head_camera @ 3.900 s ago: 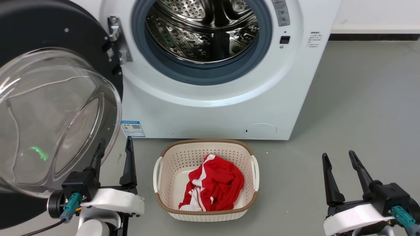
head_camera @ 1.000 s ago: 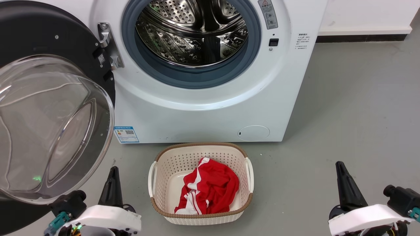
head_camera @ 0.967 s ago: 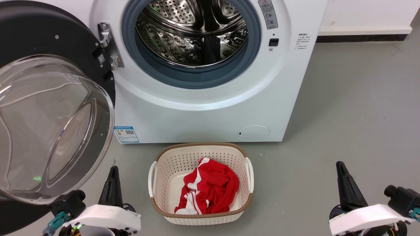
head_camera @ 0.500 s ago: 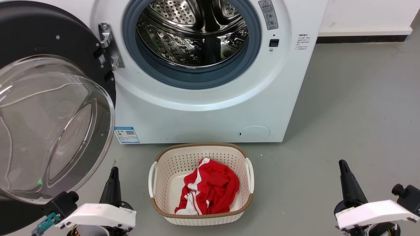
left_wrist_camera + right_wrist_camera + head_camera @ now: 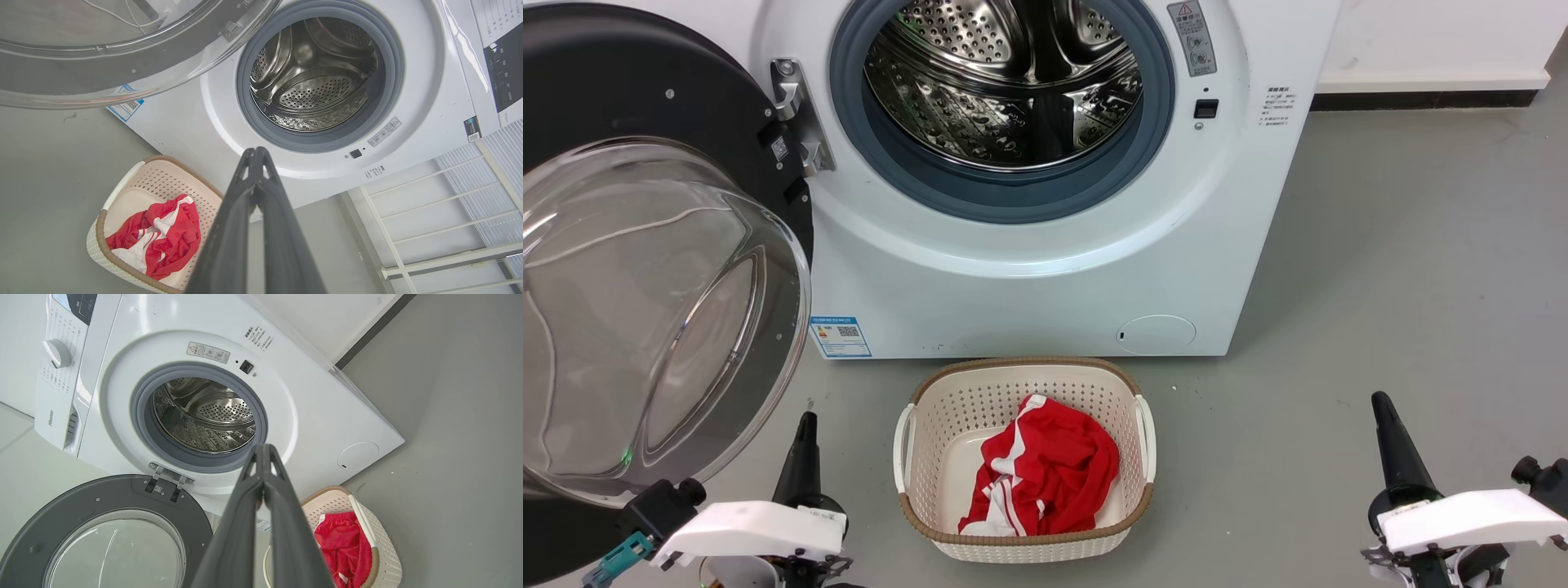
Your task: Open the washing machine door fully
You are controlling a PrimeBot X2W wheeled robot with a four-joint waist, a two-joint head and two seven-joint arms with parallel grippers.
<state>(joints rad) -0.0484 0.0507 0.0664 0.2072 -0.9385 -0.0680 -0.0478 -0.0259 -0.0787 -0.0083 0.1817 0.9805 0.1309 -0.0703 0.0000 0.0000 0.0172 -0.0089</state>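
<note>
Floor (image 5: 1421, 245), left tool (image 5: 255, 152), right tool (image 5: 263, 448) closed, empty

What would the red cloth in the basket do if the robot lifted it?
Probably flop and dangle: the red cloth lies crumpled in soft folds. Likely light, since it looks thin. The basket might shift too if fabric snags its holes.

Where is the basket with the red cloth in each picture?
Head view: the basket is bottom centre, on the floor in front of the washer.
Left wrist view: the basket is in the lower left.
Right wrist view: the basket is lower right, cut by the bottom edge.
Shared landmark: the shiny steel drum.
</note>
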